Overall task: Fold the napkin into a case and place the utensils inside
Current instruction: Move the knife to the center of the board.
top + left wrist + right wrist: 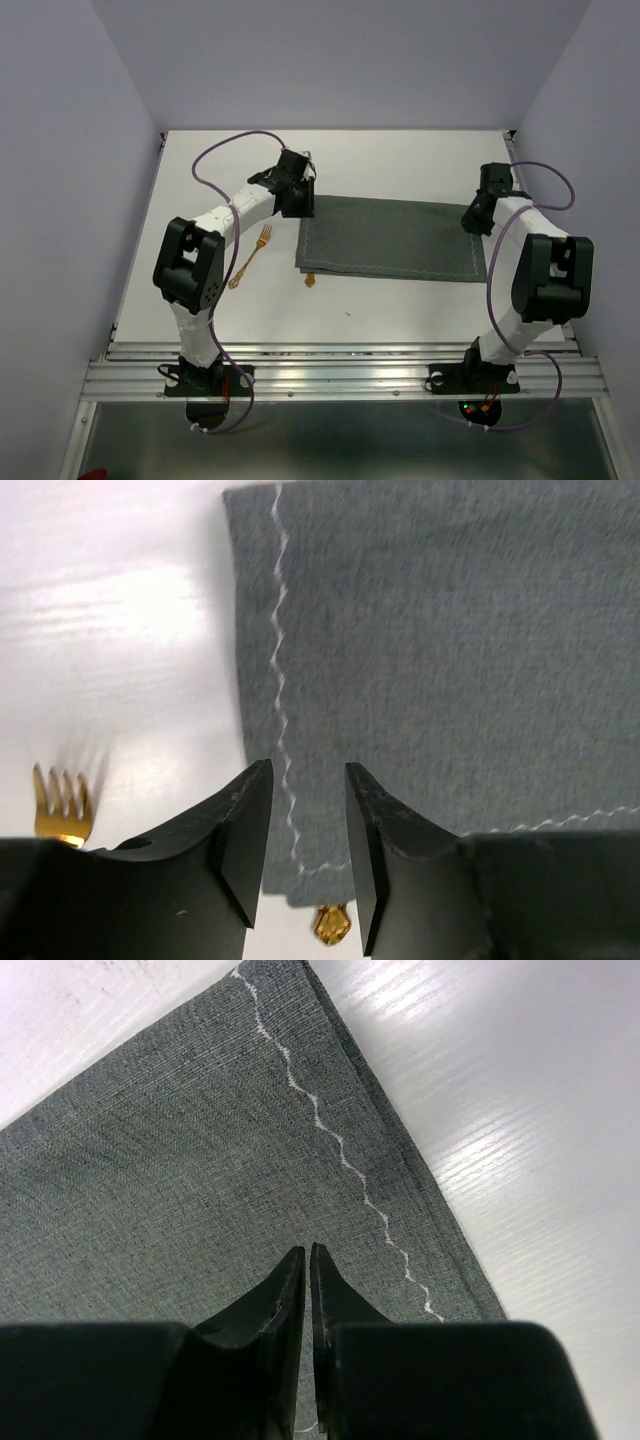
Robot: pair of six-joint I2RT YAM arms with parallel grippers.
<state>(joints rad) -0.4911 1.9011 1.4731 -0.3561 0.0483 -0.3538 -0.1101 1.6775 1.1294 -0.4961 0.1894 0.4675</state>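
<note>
Left gripper (pixel 307 770) at the far left corner of the napkin (pixel 390 240), jaws partly parted and astride the stitched hem (pixel 280 680), nothing held. Right gripper (pixel 307 1252) at the far right corner, jaws drawn almost together upon the cloth; whether a pinch of fabric lies between them cannot be told. The napkin lies flat as a wide rectangle at the middle of the table (pixel 400 160), not yet folded narrow. Fork (pixel 252 256) rests on bare table near the napkin's left edge, apart from it. A second utensil (pixel 332 923) shows only its handle end from under the near left corner (the rest is hidden).

Handling, by judgement: the cloth is light, limp and thin, so it will sag between two holds and offers little to pinch while flat. It is best taken at the corners, just inside the hem, both sides lifted together to keep the fold straight. The buried utensil may slide with it.
</note>
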